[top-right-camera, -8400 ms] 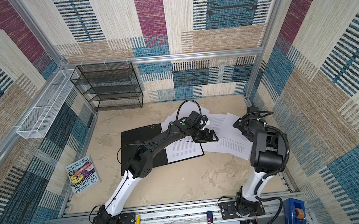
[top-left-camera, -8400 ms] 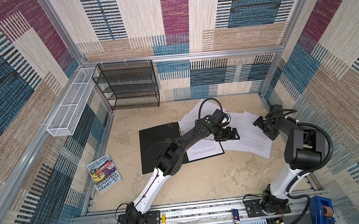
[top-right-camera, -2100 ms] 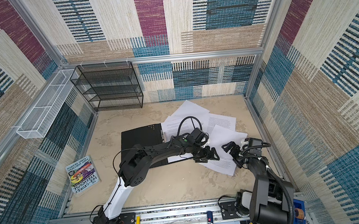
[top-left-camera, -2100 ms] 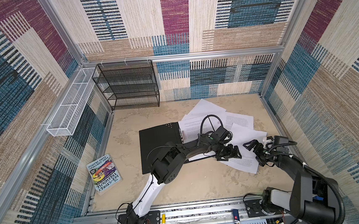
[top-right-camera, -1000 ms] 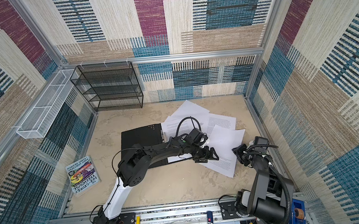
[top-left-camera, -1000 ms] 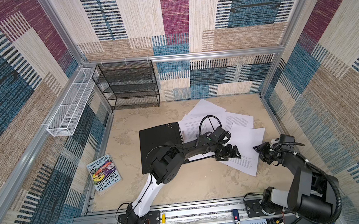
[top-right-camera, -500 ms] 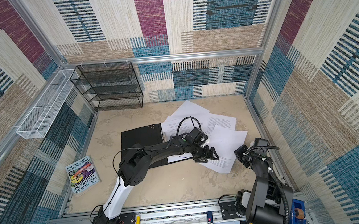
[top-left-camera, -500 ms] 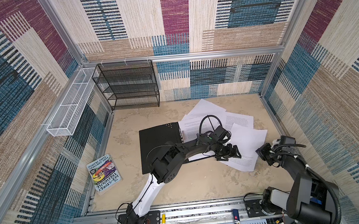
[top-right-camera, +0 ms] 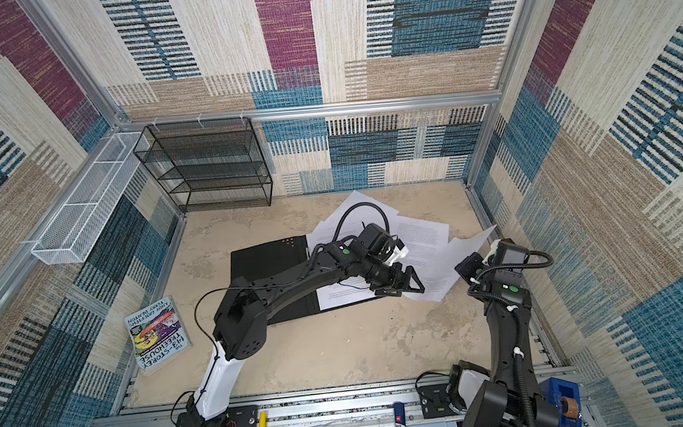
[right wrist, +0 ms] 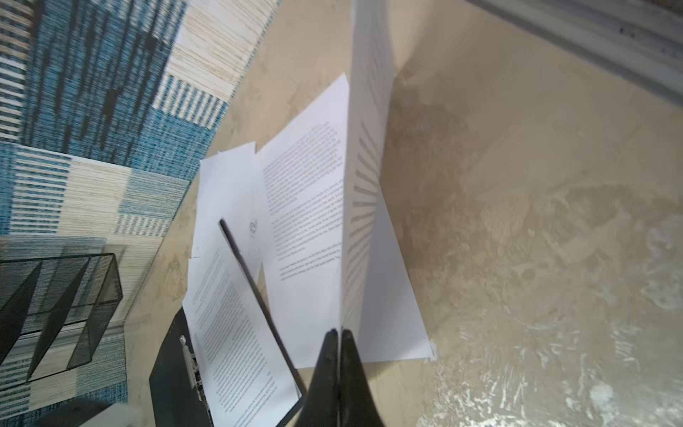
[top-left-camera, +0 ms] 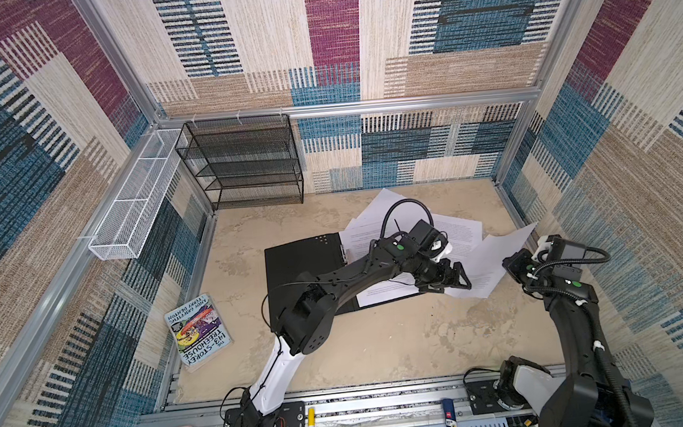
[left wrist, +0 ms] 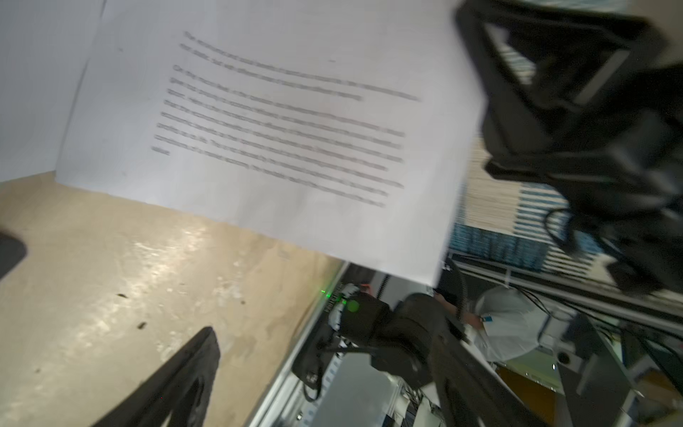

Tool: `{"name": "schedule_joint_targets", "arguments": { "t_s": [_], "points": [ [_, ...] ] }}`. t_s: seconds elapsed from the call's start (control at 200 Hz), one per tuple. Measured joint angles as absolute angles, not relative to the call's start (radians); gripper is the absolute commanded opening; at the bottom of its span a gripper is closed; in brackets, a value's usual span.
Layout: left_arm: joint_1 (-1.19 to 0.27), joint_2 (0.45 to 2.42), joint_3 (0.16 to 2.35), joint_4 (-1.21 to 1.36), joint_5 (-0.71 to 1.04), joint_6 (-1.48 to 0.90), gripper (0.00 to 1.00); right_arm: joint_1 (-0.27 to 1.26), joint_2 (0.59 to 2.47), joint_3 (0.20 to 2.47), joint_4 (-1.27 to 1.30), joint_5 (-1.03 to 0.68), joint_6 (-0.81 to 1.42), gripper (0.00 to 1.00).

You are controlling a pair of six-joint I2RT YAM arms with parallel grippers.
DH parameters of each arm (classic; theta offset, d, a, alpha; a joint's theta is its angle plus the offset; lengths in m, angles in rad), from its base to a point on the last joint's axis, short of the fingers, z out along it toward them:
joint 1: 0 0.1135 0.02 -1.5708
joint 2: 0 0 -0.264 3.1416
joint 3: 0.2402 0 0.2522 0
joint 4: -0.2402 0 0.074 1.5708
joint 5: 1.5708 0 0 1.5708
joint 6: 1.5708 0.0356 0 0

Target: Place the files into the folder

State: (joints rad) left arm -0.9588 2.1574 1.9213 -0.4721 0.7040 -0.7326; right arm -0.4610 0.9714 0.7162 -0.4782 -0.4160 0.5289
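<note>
**Files** (top-left-camera: 458, 234): loose white sheets printed with small black text, spread across the tabletop (top-left-camera: 383, 344).
- Lifted sheet (right wrist: 364, 185): one edge is clamped in the right pincer (right wrist: 338, 334), whose fingertips are pressed together on the paper. From the grip the sheet rises steeply, almost edge-on to the right wrist camera. Its low corner is seen resting on the tabletop just beside the left pincer (top-left-camera: 451, 283). In both top views the sheet spans the gap between the two pincers.
- Filed sheet (top-left-camera: 383, 292): laid flat on the right half of the folder, under the left arm and just behind the left pincer.
- Remaining sheets: overlapped in a fan beyond the left pincer, toward the back wall, with one part overlying the folder's far right corner.

**Folder** (top-left-camera: 298, 264): laid open, black inside upward, with the metal spine clip (right wrist: 190, 364) showing beside the filed sheet. It is found on the far side of the left pincer from the right pincer.

**Left pincer**: held with its jaws spread wide and nothing between them, low over the tabletop at the folder's near right corner.

**Other items**:
- Colourful paperback book (top-left-camera: 198, 334): placed well apart from both pincers, at the tabletop's left edge.
- Black mesh rack (top-left-camera: 244, 164): stood against the back wall.
- White wire basket (top-left-camera: 135, 205): hung on the left wall.
</note>
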Motion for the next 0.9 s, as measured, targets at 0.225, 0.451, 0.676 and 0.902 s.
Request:
{"name": "schedule_joint_targets", "arguments": {
  "t_s": [0.225,0.451,0.676,0.902],
  "points": [
    [-0.878,1.885,1.733,-0.393,0.741,-0.722,0.90,-0.290,1.005,0.947,-0.532,-0.400,0.518,0.00],
    [-0.630,1.586,1.391,-0.498,0.599,-0.643,0.90,0.016,1.219,1.240,-0.527,-0.395,0.498,0.00],
    [-0.392,1.367,1.168,-0.594,0.465,-0.575,0.91,0.186,1.466,1.447,-0.505,-0.545,0.488,0.00],
    [-0.275,1.299,1.091,-0.662,0.408,-0.517,0.91,0.186,1.577,1.503,-0.497,-0.648,0.457,0.00]
  ]
}}
